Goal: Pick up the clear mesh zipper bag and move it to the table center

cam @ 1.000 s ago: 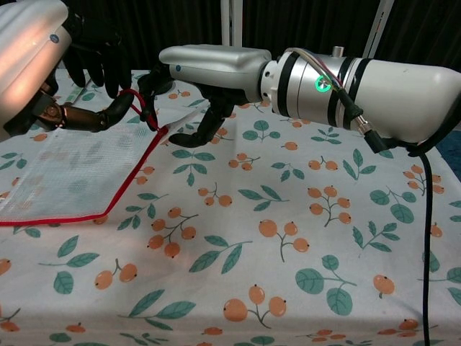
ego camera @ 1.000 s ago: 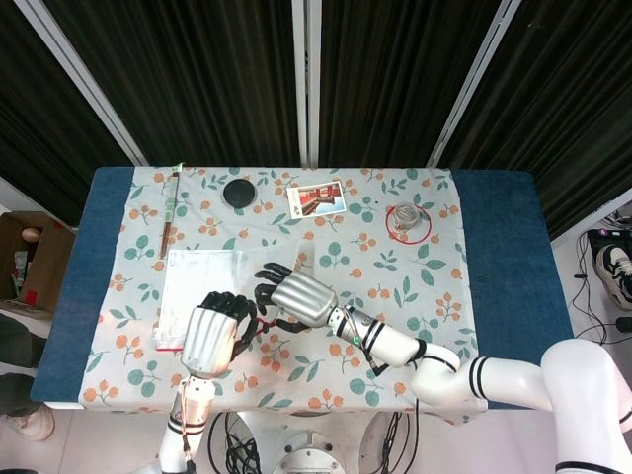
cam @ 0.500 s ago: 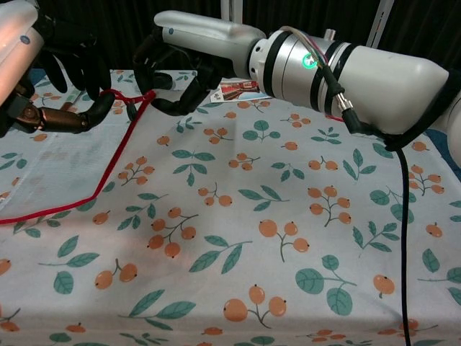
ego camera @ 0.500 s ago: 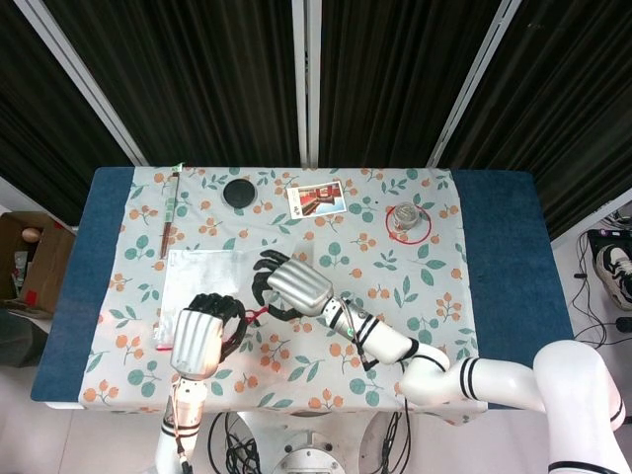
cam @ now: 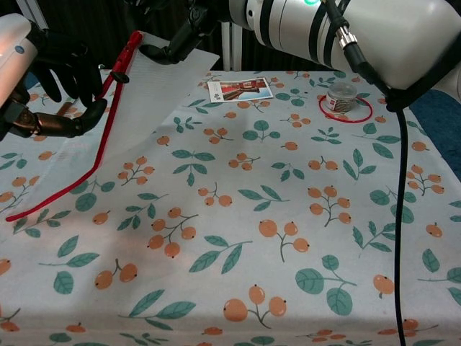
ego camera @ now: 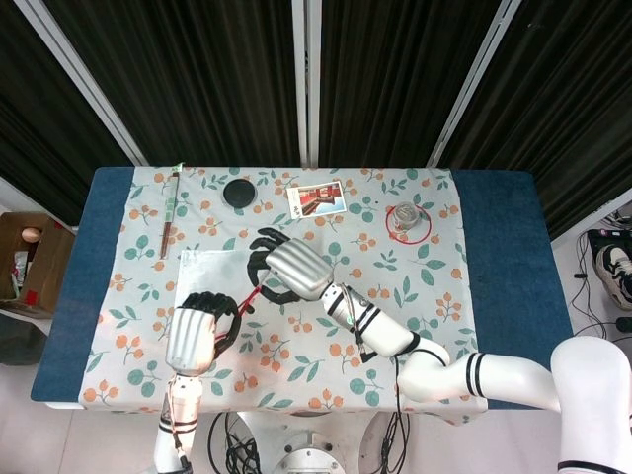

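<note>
The clear mesh zipper bag (ego camera: pixel 209 275) with a red zip edge is at the table's left-centre. In the chest view the bag (cam: pixel 171 78) hangs raised at its far corner, the red edge slanting down to the cloth at the left. My right hand (ego camera: pixel 286 269) grips that raised corner, and the right hand (cam: pixel 178 25) is cut off by the frame's top. My left hand (ego camera: pixel 196 334) sits nearer the front edge. In the chest view the left hand (cam: pixel 39 79) has curled fingers right against the red edge; whether it holds the bag is unclear.
At the back of the floral tablecloth (ego camera: pixel 395 296) lie a black disc (ego camera: pixel 238 193), a picture card (ego camera: pixel 316 197) and a small jar (ego camera: pixel 406 219) inside a red ring. A thin stick (ego camera: pixel 170 212) lies along the left side. A cardboard box (ego camera: pixel 25 262) stands off the table's left.
My right hand has risen and moved toward the back with the bag's corner, pulling the red edge up off the cloth. The left hand has stayed low and the bag has shifted rightward.
</note>
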Tool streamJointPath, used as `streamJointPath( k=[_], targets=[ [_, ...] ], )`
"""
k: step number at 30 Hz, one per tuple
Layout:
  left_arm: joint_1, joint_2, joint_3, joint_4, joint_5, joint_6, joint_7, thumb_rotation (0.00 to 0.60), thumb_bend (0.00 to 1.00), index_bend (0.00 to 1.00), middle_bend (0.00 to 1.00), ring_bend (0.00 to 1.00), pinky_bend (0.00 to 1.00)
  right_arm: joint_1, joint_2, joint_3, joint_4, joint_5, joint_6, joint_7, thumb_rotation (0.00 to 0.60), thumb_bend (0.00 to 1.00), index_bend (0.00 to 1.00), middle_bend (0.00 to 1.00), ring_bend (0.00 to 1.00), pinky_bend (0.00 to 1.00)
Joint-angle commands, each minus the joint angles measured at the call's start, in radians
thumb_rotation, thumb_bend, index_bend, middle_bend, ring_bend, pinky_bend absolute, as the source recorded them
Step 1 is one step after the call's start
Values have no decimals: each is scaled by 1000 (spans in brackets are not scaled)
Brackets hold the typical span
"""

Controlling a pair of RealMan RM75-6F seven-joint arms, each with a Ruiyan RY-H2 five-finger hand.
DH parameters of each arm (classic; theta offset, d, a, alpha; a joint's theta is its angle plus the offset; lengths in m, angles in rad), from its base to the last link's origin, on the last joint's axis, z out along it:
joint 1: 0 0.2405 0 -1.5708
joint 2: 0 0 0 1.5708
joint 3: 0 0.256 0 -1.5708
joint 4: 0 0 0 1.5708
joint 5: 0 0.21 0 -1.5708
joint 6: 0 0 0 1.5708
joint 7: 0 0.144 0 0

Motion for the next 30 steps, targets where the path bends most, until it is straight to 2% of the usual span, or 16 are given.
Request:
streamJointPath(
  k=[1, 17, 30],
  targets=[
    [2, 0, -1, 4, -7, -5, -7, 600, 380, 721, 597, 521, 524, -2, 7, 3, -5, 3, 8, 1, 600, 477, 814, 426, 209, 96],
    [26, 1, 11, 52, -60, -33, -36, 600, 381, 721, 597, 521, 524, -28, 40, 21, -35, -13, 90, 30, 600, 486, 822, 433, 209, 96],
    [29, 21, 32, 153, -127, -110, -28, 600, 383, 723, 597, 521, 524, -100, 150, -9, -109, -82, 163, 81, 600, 486, 823, 438, 209, 96]
  ],
)
